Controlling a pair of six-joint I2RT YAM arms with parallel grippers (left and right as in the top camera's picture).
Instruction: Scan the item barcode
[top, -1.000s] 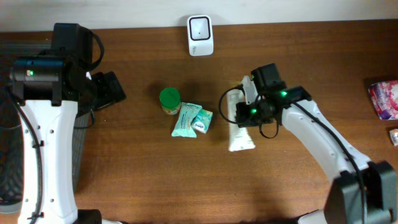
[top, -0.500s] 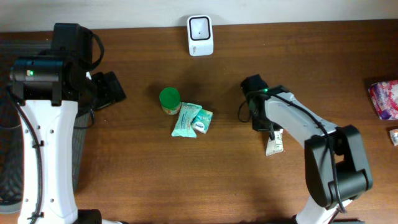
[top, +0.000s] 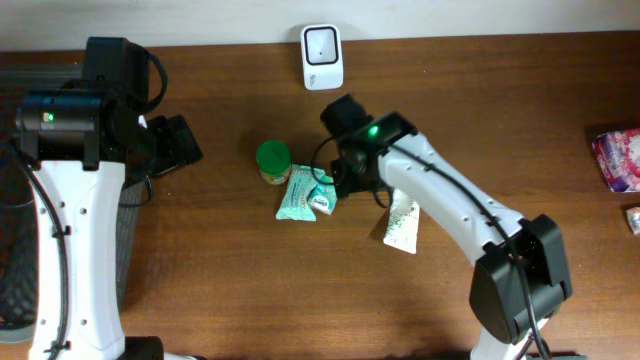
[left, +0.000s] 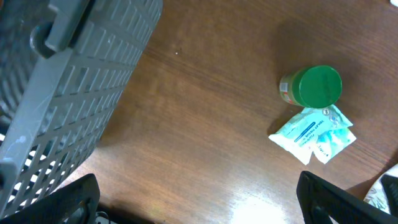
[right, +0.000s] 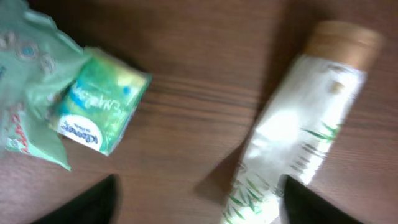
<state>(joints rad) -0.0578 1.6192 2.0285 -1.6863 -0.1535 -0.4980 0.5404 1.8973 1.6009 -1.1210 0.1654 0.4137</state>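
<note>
The white barcode scanner (top: 322, 43) stands at the table's far edge. A white tube with green leaf print (top: 402, 222) lies flat on the wood, its tan cap (right: 345, 40) pointing away; nothing grips it. My right gripper (top: 352, 180) hovers open between that tube (right: 298, 124) and a small green tissue pack (right: 102, 115), with bare wood between its fingers (right: 93, 205). A green-lidded jar (top: 272, 160) and a larger teal pack (top: 298, 195) sit just left. My left gripper (top: 180, 145) is open and empty, far left of the jar (left: 317, 86).
A grey slatted basket (left: 68, 81) stands beside the left arm at the table's left edge (top: 20, 250). A pink packet (top: 615, 160) and a small item (top: 633, 218) lie at the right edge.
The right gripper opened and let go of the white tube, which now lies flat. That arm swung left and back toward the tissue packs. The left arm stayed still.
</note>
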